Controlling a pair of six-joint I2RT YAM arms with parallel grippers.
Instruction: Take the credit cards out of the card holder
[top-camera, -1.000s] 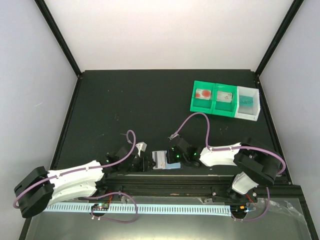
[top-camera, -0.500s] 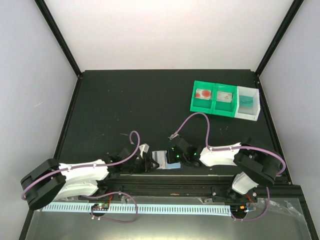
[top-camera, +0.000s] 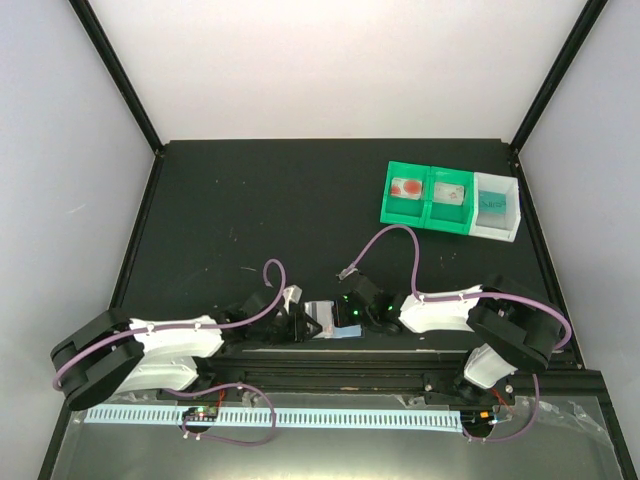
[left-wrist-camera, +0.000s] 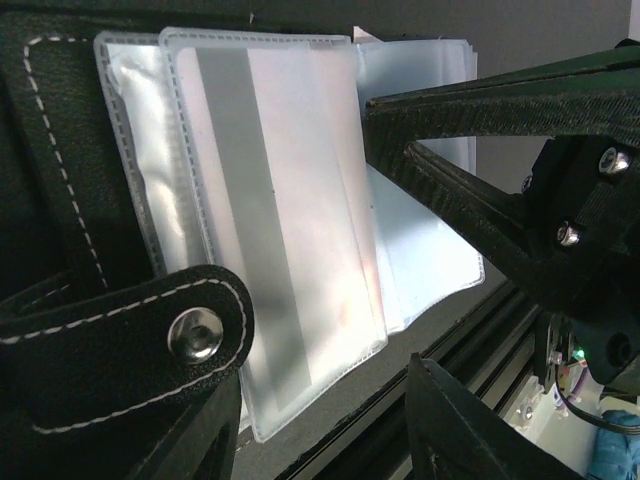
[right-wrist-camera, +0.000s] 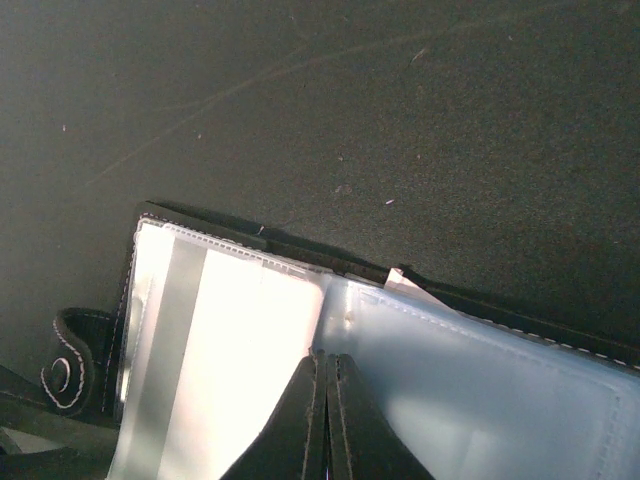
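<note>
White arm shells (top-camera: 170, 342), black joints (top-camera: 515, 335), purple cables (top-camera: 395, 228); right pincer (right-wrist-camera: 325, 365) black.

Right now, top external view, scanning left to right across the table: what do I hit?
left gripper → card holder → right gripper → green-and-white tray, which sits farther back than the rest.

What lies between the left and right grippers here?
The open black folding card holder, lying between left gripper and right gripper; the top external view shows it.
</note>
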